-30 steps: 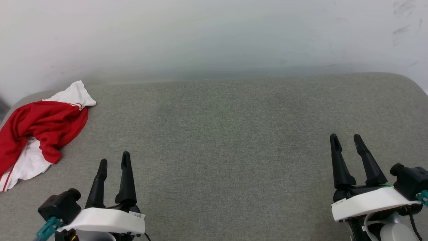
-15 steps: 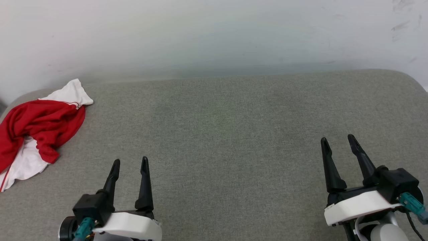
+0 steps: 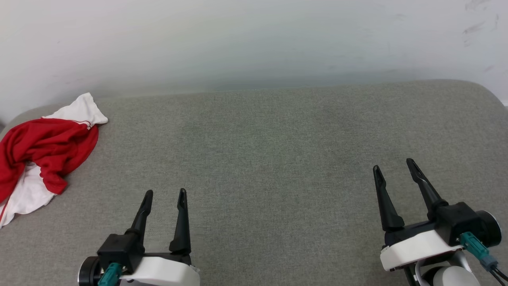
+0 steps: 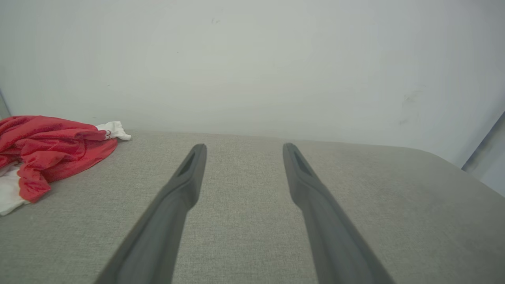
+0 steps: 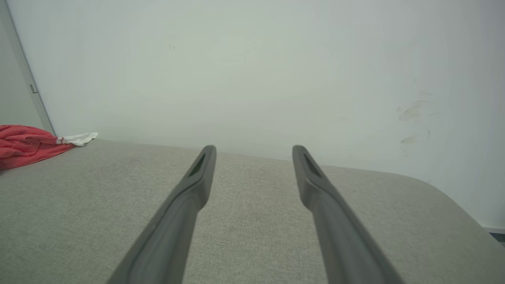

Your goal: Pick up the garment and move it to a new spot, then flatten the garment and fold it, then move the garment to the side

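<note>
The left gripper (image 3: 165, 192), 2 long dark fingers on a white wrist housing, hovers over the near left of the work surface. Its fingers are spread apart with nothing between them. The right gripper (image 3: 393, 164), of the same build, hangs over the near right, likewise spread wide and empty. Both point away from the robot.

Under and beyond them stretches the grey woven fabric cushion (image 3: 258, 159) with rounded far corners.

Further out, at the cushion's far left edge, lies the garment (image 3: 43, 145), a red jersey-style T-shirt with white sleeves. It is crumpled in a heap, with 1 white sleeve pointing towards the wall. It is well apart from both grippers, and the left one is nearer. Behind it all stands a plain pale wall (image 3: 238, 39), scuffed at the right.

The step in hand looks like the reach for pickup, and the left arm suits it. It should keep its fingers spread until they straddle a thick red fold, then pinch cloth rather than scrape the cushion. It should lift the shirt clear before carrying it towards the cushion's middle, so nothing drags. The collar cannot be made out, so a shoulder grip is a guess.

As for containers, the cushion alone bears anything, and that is this 1 shirt.
</note>
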Tool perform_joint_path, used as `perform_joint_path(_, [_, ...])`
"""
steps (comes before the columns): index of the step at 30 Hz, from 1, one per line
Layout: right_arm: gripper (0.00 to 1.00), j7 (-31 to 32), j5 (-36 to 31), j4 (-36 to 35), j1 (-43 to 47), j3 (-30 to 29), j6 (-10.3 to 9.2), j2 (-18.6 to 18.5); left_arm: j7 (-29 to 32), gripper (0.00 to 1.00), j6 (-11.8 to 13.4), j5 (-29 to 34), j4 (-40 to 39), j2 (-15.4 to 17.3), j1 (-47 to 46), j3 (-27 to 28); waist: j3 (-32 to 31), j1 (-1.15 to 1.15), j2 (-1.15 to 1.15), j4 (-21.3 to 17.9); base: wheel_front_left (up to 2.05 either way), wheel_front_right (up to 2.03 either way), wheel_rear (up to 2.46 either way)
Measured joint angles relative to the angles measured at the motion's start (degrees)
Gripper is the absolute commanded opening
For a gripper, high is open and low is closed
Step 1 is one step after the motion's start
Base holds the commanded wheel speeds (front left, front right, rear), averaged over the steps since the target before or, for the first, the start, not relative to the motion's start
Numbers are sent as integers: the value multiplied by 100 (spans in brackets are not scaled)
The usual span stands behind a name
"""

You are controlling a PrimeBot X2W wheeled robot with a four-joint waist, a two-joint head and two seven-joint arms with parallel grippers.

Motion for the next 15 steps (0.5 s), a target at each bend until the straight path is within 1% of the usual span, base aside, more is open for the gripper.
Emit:
perform_joint_path(3, [100,-34,22,-13,1,-3,0,0,-32,100,-252,-36,-54,-155,57,244,10,0,0,-4,0,0,0])
perform_joint_path(8, [100,-89,307,-18,2,-27,1,0,-92,100,-745,86,-125,-414,165,666,19,0,0,-13,0,0,0])
perform_joint_path(12, [100,-146,530,63,4,-33,1,0,-136,100,-1193,142,-122,-593,236,991,12,0,0,-29,0,0,0])
perform_joint_path(15, [100,-163,725,179,7,-14,1,0,-171,100,-1427,280,-85,-679,305,1188,1,0,0,-44,0,0,0])
